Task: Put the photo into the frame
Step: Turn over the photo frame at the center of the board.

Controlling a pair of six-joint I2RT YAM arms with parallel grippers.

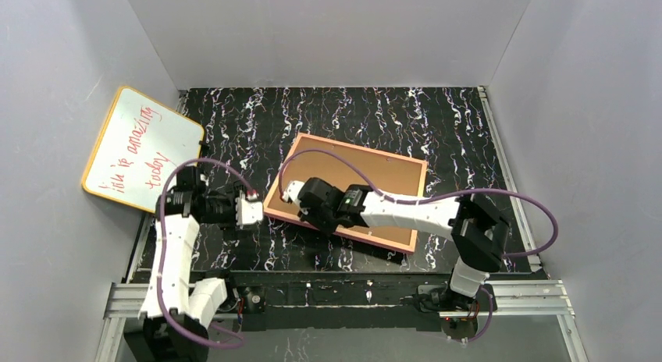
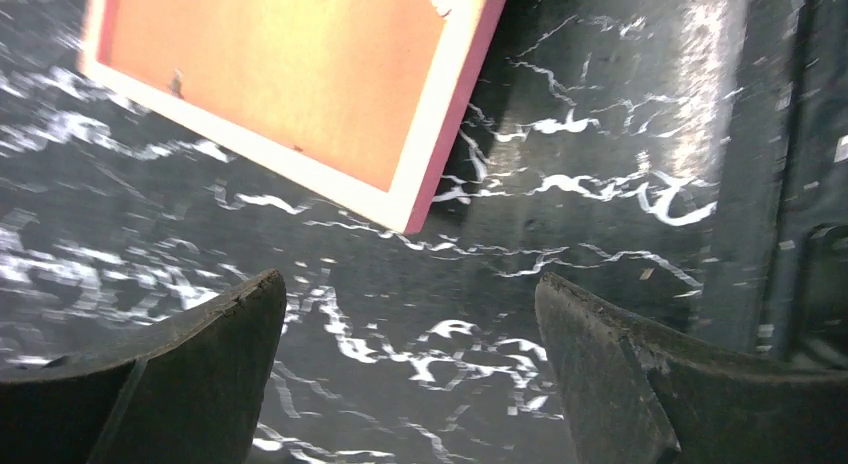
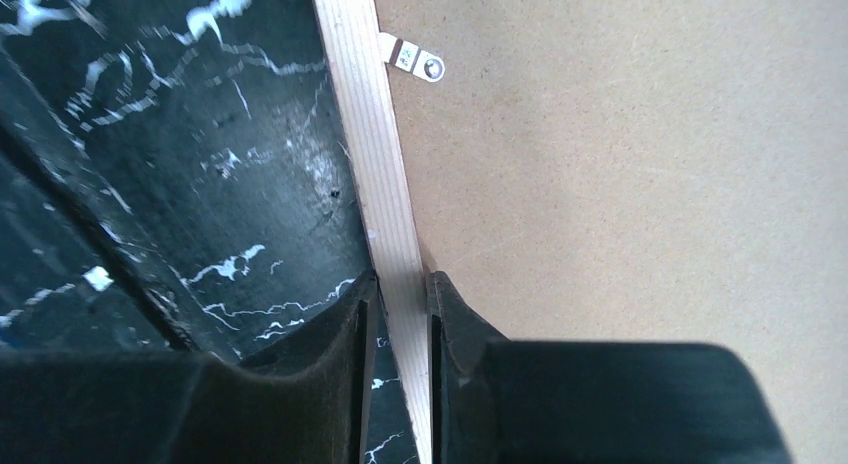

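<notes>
A: At desk [image 1: 390,112] centre, where's your frame [image 1: 382,175]?
B: Lying reverse up; your right claw [image 3: 400,289] pinches its six-o'clock rail.
A: And your left claw [image 2: 408,284]?
B: Wide open, just beside the frame's corner at nine o'clock.

Orange-tan back and pink rim on the frame [image 1: 382,171], white marbled streaks across the black table [image 1: 390,112], red handwriting on the yellow-rimmed whiteboard [image 1: 140,147], purple cables [image 1: 556,229], white-and-black arms [image 1: 406,211], a silver base rail [image 1: 531,301], pale grey walls [image 1: 328,34]

Yellow-rimmed whiteboard [image 1: 140,149] by left wall [image 1: 47,143], black marbled tabletop [image 1: 351,112]
</notes>
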